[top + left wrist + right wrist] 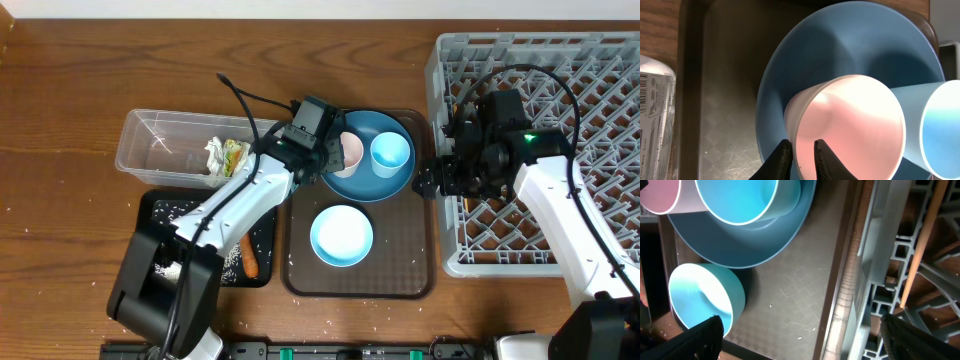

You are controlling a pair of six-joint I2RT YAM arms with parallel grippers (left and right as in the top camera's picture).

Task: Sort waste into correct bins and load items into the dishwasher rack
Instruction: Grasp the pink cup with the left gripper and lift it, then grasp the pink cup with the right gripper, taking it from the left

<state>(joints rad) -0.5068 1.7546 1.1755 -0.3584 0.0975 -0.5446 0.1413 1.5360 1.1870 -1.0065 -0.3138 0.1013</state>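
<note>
The pink cup [850, 125] stands on the round blue plate [840, 45] beside the light blue cup [390, 153]. My left gripper [800, 145] straddles the pink cup's rim, one finger outside the wall and one inside, not yet shut on it. The light blue bowl [342, 235] sits in front of the plate. My right gripper [812, 330] hangs open over the tray's right edge, next to the wall of the dishwasher rack [540, 90]. A wooden chopstick [922, 240] lies in the rack. The clear tub [160, 150] holds a tissue and the wrapper [228, 155]. The black tray [165, 210] holds the carrot [250, 260] and rice.
Plate, cups and bowl all rest on a brown serving tray [400, 275] between the bins and the rack. A few rice grains [800, 337] lie on it. The right arm reaches from the front right across the rack's left part.
</note>
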